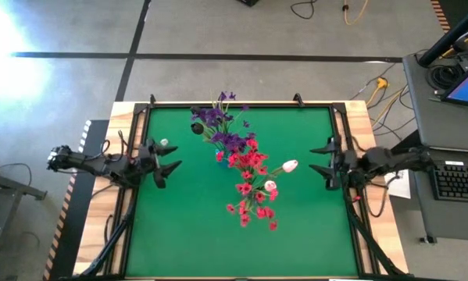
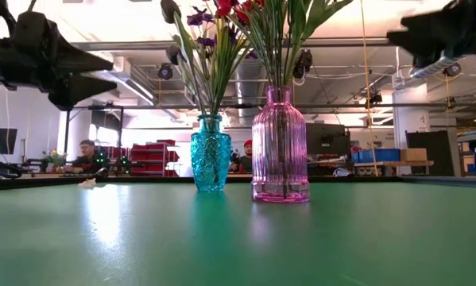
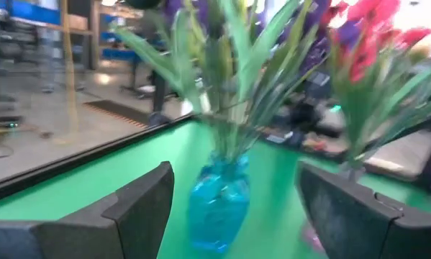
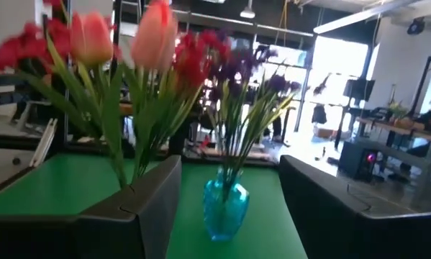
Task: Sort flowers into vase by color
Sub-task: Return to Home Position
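A teal glass vase (image 2: 210, 153) stands on the green table and holds purple flowers (image 1: 218, 125) by their stems. Beside it a pink ribbed vase (image 2: 280, 147) holds red flowers (image 1: 251, 183) and white-pink tulip buds (image 1: 289, 165). My left gripper (image 1: 169, 162) hovers open near the table's left edge, above the table, pointing at the vases. My right gripper (image 1: 319, 160) hovers open near the right edge, facing them too. The left wrist view shows the teal vase (image 3: 219, 201) between the open fingers; the right wrist view shows the teal vase (image 4: 224, 205) and tulips (image 4: 154, 32).
The table is a green mat (image 1: 179, 234) in a wooden frame. Free green surface lies in front of the vases and on both sides. A small pale object (image 1: 164, 143) lies near the left gripper. People sit in the room behind the table (image 2: 83, 155).
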Robot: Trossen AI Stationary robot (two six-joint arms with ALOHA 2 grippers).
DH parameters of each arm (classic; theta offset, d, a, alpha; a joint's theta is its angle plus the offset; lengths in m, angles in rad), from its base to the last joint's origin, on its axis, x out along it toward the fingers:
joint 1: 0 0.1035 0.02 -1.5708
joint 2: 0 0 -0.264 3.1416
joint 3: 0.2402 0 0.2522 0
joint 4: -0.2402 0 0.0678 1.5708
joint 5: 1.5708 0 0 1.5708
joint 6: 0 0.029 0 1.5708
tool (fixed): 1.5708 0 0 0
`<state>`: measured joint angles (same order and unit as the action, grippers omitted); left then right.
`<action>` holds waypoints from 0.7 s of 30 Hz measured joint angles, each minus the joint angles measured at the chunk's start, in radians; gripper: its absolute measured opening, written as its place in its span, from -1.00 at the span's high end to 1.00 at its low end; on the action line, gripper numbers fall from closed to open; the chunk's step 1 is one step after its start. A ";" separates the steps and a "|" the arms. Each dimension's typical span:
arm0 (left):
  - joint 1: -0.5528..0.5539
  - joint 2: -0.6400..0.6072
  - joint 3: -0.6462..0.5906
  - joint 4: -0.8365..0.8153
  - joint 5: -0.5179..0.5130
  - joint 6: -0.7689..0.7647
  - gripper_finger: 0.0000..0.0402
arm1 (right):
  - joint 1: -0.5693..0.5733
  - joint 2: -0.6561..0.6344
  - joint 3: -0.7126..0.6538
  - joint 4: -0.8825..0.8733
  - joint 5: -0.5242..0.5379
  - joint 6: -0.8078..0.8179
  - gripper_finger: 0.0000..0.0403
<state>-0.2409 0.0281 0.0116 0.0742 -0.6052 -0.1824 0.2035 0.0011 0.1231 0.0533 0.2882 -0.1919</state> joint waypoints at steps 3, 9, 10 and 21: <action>0.000 -0.003 0.000 0.012 0.055 0.001 -0.41 | -0.002 0.000 -0.074 0.074 0.000 0.023 -0.09; 0.001 -0.002 -0.001 0.002 0.021 0.009 -0.41 | -0.020 0.008 -0.111 0.027 0.023 0.081 -0.01; 0.001 -0.004 -0.001 0.002 0.011 0.008 -0.41 | -0.021 0.008 -0.111 0.027 0.025 0.078 0.00; 0.001 0.014 -0.001 0.000 -0.040 -0.011 -0.41 | -0.021 0.011 -0.111 0.033 0.027 0.042 0.04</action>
<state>-0.2401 0.0418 0.0110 0.0742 -0.6449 -0.1932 0.1825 0.0120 0.0120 0.0860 0.3149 -0.1501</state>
